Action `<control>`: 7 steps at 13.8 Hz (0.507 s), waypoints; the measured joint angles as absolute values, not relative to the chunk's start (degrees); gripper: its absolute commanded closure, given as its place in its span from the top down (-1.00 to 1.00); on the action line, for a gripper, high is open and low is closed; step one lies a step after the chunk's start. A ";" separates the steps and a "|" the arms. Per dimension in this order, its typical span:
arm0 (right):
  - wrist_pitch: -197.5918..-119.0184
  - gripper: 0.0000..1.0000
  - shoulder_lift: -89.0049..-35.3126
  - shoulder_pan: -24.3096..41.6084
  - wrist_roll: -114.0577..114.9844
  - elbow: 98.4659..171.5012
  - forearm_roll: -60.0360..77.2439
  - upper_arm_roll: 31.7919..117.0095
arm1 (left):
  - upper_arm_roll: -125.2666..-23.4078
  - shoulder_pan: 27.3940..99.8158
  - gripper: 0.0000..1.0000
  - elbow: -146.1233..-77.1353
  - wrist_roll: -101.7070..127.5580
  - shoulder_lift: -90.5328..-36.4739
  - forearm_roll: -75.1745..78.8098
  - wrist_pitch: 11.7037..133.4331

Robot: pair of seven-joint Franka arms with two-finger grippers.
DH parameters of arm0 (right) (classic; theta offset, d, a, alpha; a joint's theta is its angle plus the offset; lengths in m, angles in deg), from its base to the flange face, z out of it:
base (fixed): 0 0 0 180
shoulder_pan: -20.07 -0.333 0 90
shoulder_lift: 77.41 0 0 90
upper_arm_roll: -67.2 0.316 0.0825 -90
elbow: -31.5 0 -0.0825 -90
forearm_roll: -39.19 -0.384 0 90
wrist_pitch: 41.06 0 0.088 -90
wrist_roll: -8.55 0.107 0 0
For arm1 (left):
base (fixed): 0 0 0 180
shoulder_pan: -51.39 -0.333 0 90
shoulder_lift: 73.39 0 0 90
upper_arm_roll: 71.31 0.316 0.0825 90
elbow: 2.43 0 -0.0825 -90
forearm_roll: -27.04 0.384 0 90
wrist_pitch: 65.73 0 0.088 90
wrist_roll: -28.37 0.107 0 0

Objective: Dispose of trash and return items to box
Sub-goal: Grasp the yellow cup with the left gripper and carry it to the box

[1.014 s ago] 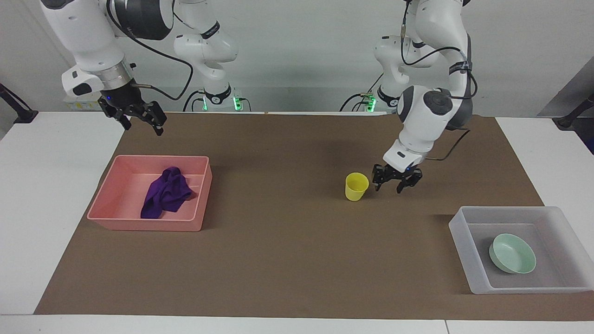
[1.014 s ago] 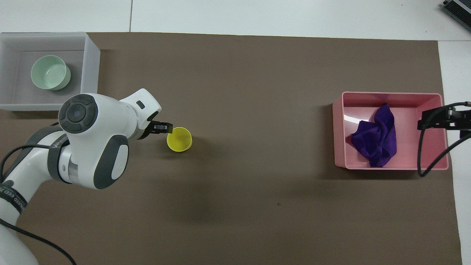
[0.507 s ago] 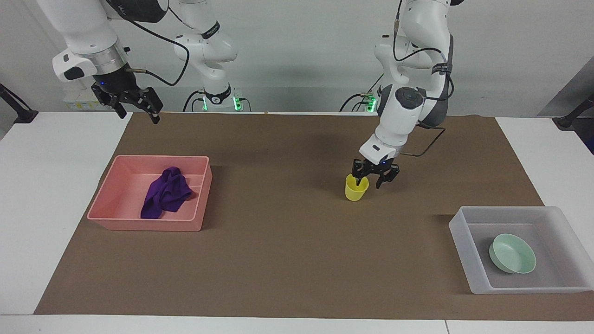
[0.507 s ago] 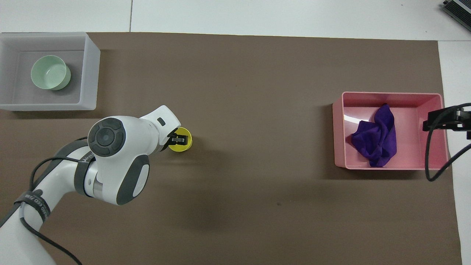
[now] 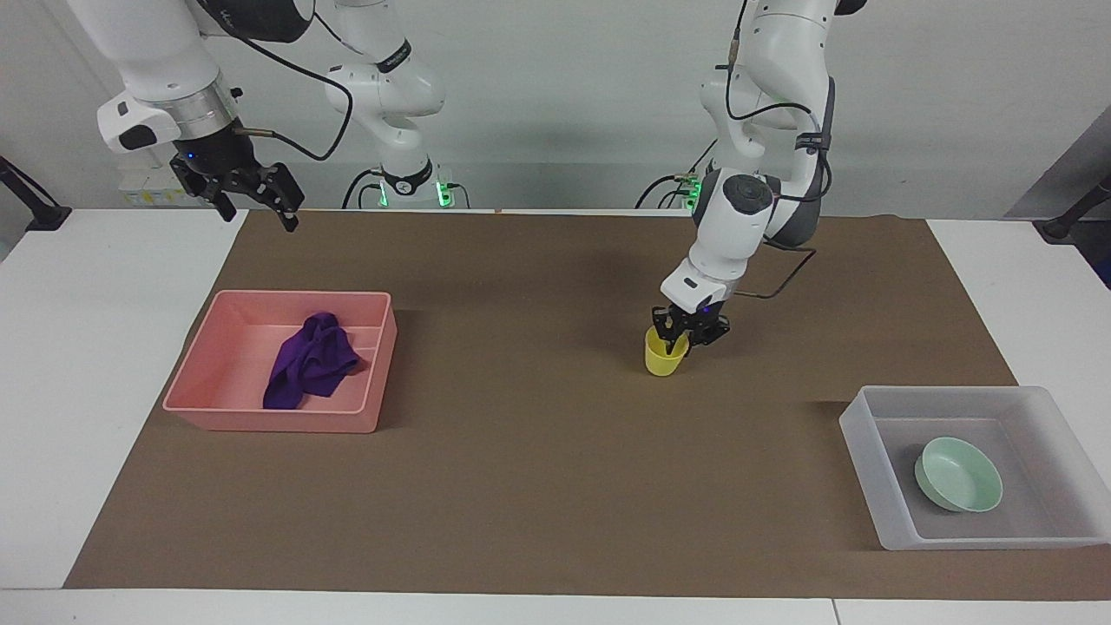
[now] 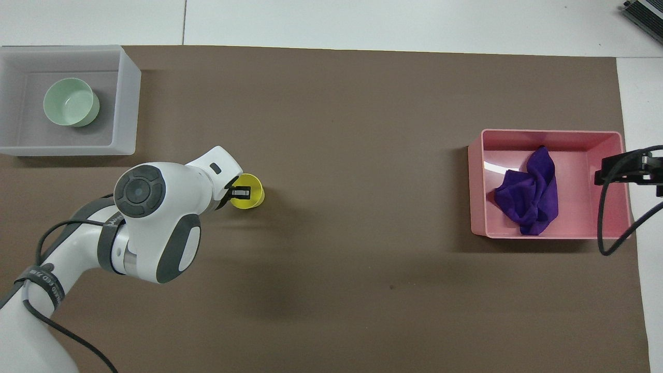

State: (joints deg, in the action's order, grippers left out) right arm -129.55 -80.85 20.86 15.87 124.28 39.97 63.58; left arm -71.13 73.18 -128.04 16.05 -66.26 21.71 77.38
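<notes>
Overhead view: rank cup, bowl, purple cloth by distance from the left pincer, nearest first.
1. Yellow cup: at the left pincer, whose tips are at its rim.
2. Mint-green bowl: in the whitish bin, left arm's end.
3. Purple cloth: in the pink bin, right arm's end.

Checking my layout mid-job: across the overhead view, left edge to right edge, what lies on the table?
Green bowl in the clear bin → yellow cup with the left claw at its rim → purple cloth in the pink bin → right claw.

High facing camera across the table, steep overhead camera above the robots; shared brown mat (image 5: pixel 538 486).
</notes>
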 measured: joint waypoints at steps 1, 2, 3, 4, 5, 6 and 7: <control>-129.14 1.00 -80.85 20.75 15.87 124.27 39.97 63.58 | -71.04 71.81 -1.00 -127.71 16.18 -66.85 21.73 76.70; -128.84 1.00 -80.85 20.62 15.87 124.26 39.97 63.58 | -70.98 70.16 -1.00 -127.04 16.53 -67.56 21.75 74.87; -128.75 1.00 -80.86 20.50 15.87 124.25 39.97 63.58 | -70.91 68.36 -1.00 -126.21 17.21 -68.46 21.76 72.71; -128.72 1.00 -80.87 20.43 15.87 124.25 39.97 63.59 | -70.85 66.09 -1.00 -125.28 18.51 -69.63 21.80 70.31; -128.64 1.00 -80.89 20.43 15.87 124.25 39.97 63.58 | -70.79 63.87 -1.00 -124.59 20.29 -70.94 21.82 68.48; -128.48 1.00 -80.91 20.43 15.87 124.25 39.97 63.58 | -70.70 61.71 -1.00 -124.18 21.97 -72.30 21.82 66.89; -128.21 1.00 -80.93 20.42 15.87 124.25 39.97 63.59 | -70.63 59.47 -1.00 -124.07 23.23 -73.59 21.83 65.17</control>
State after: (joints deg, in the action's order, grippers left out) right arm -128.21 -80.93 20.42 15.87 124.25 39.97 63.59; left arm -70.63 59.47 -124.07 23.23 -73.59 21.83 65.17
